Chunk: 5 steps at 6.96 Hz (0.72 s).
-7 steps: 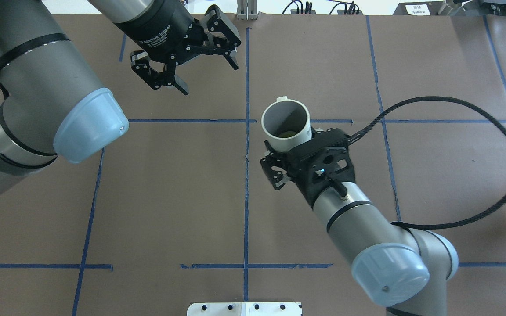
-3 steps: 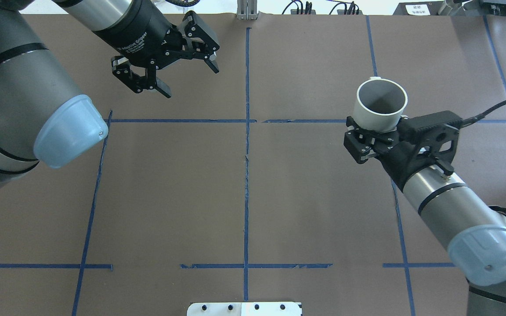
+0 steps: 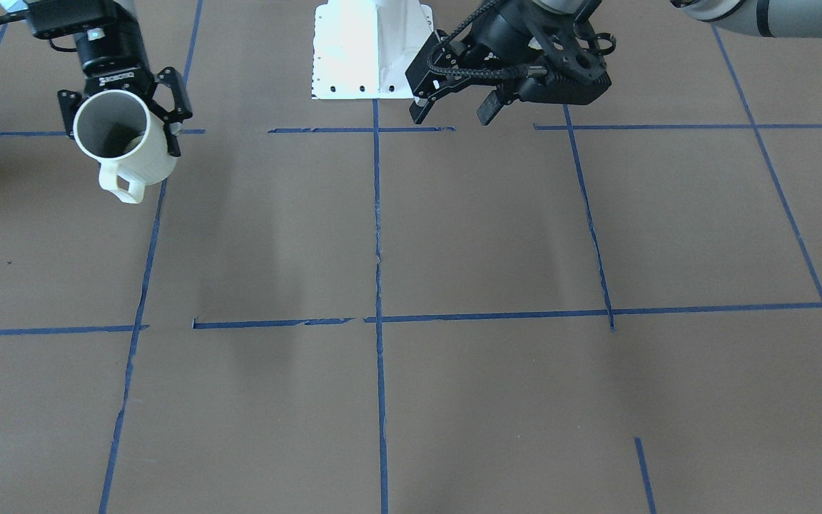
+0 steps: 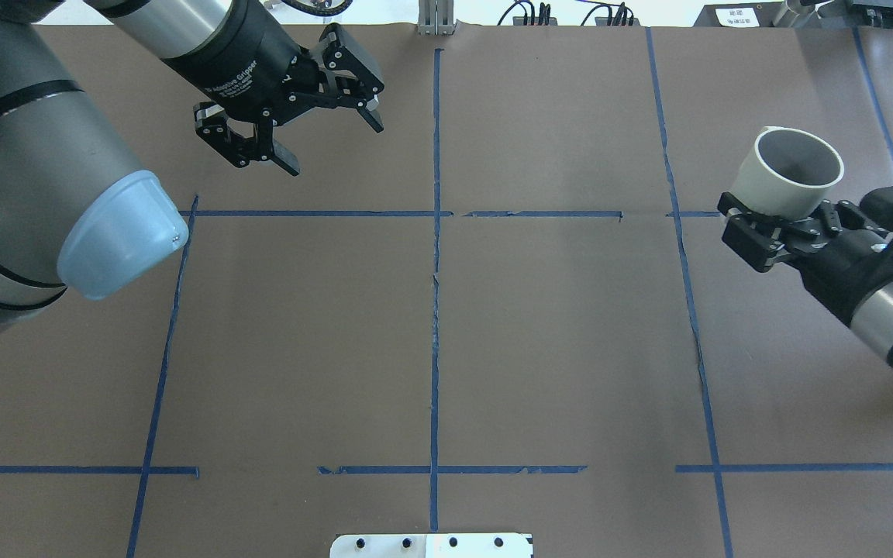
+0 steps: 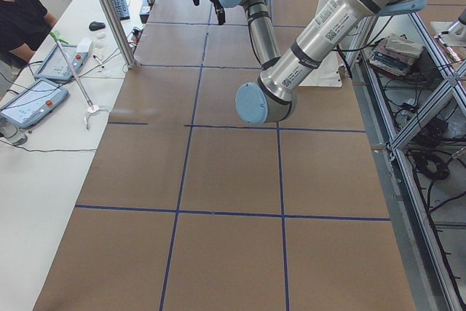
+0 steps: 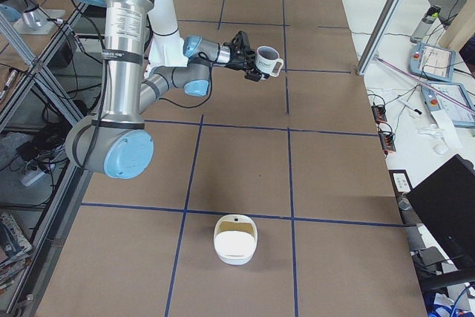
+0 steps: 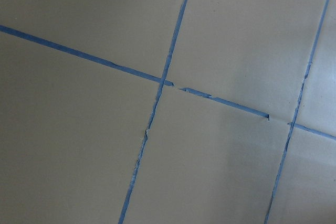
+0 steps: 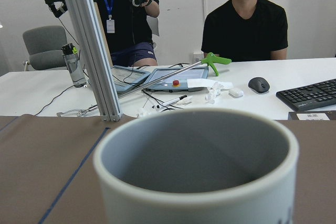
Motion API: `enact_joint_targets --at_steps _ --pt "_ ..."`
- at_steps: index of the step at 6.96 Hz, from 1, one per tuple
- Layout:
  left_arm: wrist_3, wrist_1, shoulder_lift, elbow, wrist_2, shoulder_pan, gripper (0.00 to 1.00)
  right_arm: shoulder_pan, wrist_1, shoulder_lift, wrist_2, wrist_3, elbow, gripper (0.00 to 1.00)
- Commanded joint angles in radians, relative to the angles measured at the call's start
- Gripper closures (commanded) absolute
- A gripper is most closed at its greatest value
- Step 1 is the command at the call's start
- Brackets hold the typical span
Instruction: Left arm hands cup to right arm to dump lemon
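Note:
The off-white cup (image 4: 794,164) hangs upright above the table's right side, held at its lower wall by my right gripper (image 4: 784,211), which is shut on it. In the front view the cup (image 3: 108,132) tilts slightly toward the camera with its handle down, between the right gripper's (image 3: 122,123) fingers. The right wrist view shows its grey inside (image 8: 194,156). The lemon does not show clearly; the cup's bottom is hidden. My left gripper (image 4: 330,143) is open and empty just left of the table's centre, well away from the cup. It also shows in the front view (image 3: 452,113).
Brown paper with blue tape lines (image 4: 435,256) covers the table. A white bowl-like container (image 6: 235,239) stands near the table's right end. The white robot base plate (image 3: 372,53) is at my side. People sit at a desk (image 8: 247,19) beyond the far edge.
My right arm has carried the cup from the table's centre toward the right side. My left gripper, still open, has drawn back to the left. The lemon showed inside the cup a second ago.

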Motion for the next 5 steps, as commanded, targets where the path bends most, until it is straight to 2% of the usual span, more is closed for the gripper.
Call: enact_joint_targets --at_steps 1,2,3,4,5 --pt "-0.002 0.000 0.003 -0.001 0.000 0.000 0.00 0.278 0.101 -0.110 0.362 0.001 -0.052 0.76" --pt "-0.012 0.000 0.002 -0.007 0.000 0.000 0.00 0.445 0.113 -0.110 0.575 0.001 -0.107 0.76" --pt "-0.023 0.000 -0.001 -0.007 0.000 0.002 0.00 0.574 0.186 -0.118 0.711 0.003 -0.204 0.76" --pt "-0.023 0.000 -0.001 -0.009 0.000 0.002 0.00 0.674 0.310 -0.144 0.817 0.045 -0.299 0.75" --pt "-0.023 0.000 -0.001 -0.013 0.002 0.002 0.00 0.807 0.415 -0.159 0.970 0.185 -0.389 0.75"
